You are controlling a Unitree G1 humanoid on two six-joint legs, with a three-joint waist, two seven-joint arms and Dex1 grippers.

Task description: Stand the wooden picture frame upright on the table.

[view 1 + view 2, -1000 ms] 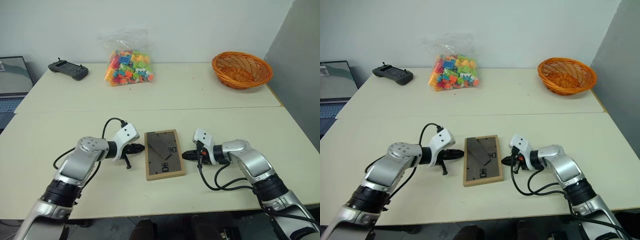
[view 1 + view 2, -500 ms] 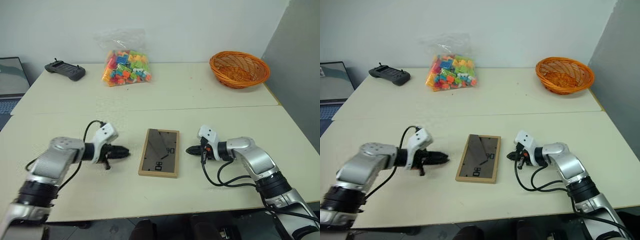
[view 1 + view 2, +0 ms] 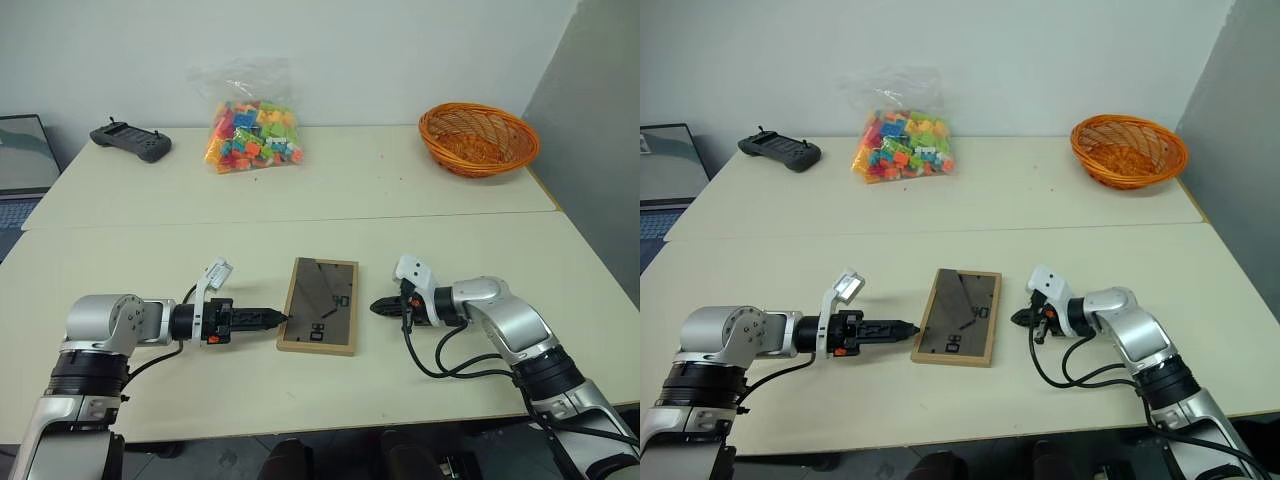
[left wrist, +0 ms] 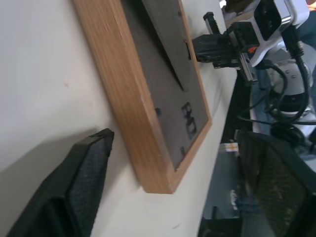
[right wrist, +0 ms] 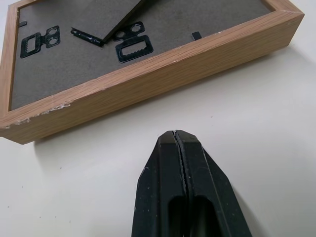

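Cream surface (image 3: pixel 420 190) met a white wall; near its center we saw the wooden picture frame (image 3: pixel 320 305) lying flat, back panel up. At lower left, our left gripper (image 3: pixel 268 319) had fingers apart beside it; at lower right, our right gripper (image 3: pixel 377 306) had fingers together.

Lab: table (image 3: pixel 420 190), laptop (image 3: pixel 20 165), handheld controller (image 3: pixel 131 139).
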